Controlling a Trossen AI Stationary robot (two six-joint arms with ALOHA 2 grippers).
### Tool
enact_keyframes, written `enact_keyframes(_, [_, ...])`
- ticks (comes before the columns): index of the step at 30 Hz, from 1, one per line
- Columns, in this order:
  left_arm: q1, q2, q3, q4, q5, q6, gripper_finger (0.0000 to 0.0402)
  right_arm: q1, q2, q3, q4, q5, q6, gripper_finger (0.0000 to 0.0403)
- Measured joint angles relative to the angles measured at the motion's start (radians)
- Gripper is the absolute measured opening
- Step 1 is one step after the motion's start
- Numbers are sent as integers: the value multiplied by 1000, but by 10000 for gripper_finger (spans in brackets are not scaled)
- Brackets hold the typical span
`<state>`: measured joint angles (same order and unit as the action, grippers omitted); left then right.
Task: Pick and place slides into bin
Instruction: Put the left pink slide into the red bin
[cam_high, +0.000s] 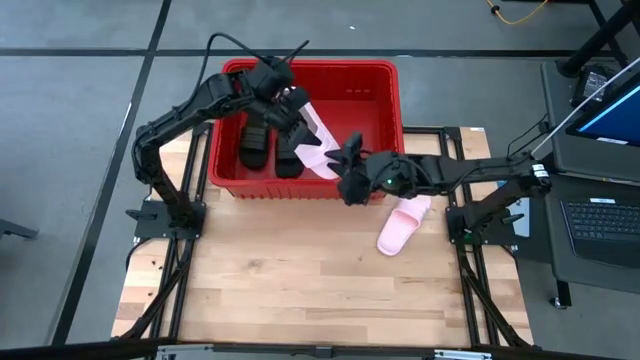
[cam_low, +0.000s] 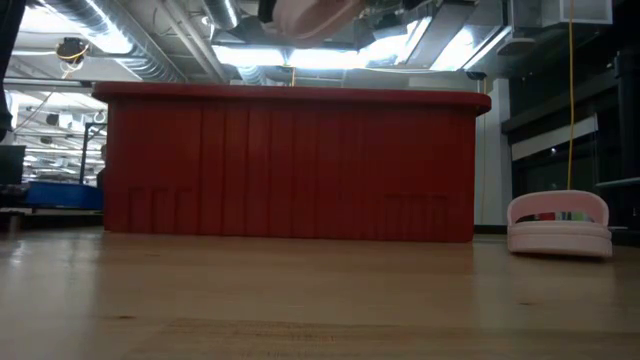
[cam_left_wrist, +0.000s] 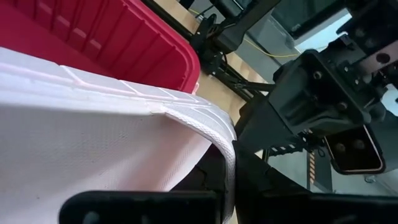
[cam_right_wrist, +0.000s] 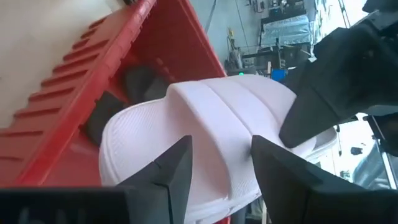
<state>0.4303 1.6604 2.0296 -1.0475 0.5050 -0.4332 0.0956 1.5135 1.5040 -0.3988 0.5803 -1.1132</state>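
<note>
A pale pink slide (cam_high: 318, 140) hangs tilted over the near right part of the red bin (cam_high: 392, 100), held by my left gripper alone. My left gripper (cam_high: 298, 108) is shut on it at the strap, and my right gripper (cam_high: 345, 168) is part open around its near end. In the low view the slide (cam_low: 310, 15) shows above the bin's rim (cam_low: 290, 95). Two black slides (cam_high: 253, 140) (cam_high: 288, 155) lie on the bin's floor at its left. A second pink slide (cam_high: 403, 225) rests sole down on the table, right of the bin. My left gripper pinches the slide's ribbed rim (cam_left_wrist: 227, 163) between its two fingers, at the strap of the slide. The slide (cam_left_wrist: 93, 124) is clear of the bin and slants down toward my right gripper. My right gripper comes level from the table's right and is part open around the slide's wide strap (cam_right_wrist: 217, 118). The strap's raised middle band sits between the two fingers (cam_right_wrist: 177, 165). The slide is clear of the bin, strap side toward the wrist camera.
The bin stands at the table's far edge, its near wall (cam_low: 290, 165) toward the front. The wooden tabletop (cam_high: 300, 280) lies in front of it. A desk with a laptop (cam_high: 605, 215) stands beyond the table's right edge.
</note>
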Motion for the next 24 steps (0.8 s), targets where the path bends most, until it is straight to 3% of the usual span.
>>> enact_keyframes(13, [8,0,0,-8,40,0,3,-55,-1,0,49,-5,-37,148])
enact_keyframes(18, [26,0,0,-11,52,7,3,-54,-1,0,49,-19,-42,101])
enact_keyframes(24, [33,0,0,-16,49,62,11,-52,-2,0,46,-25,-41,14])
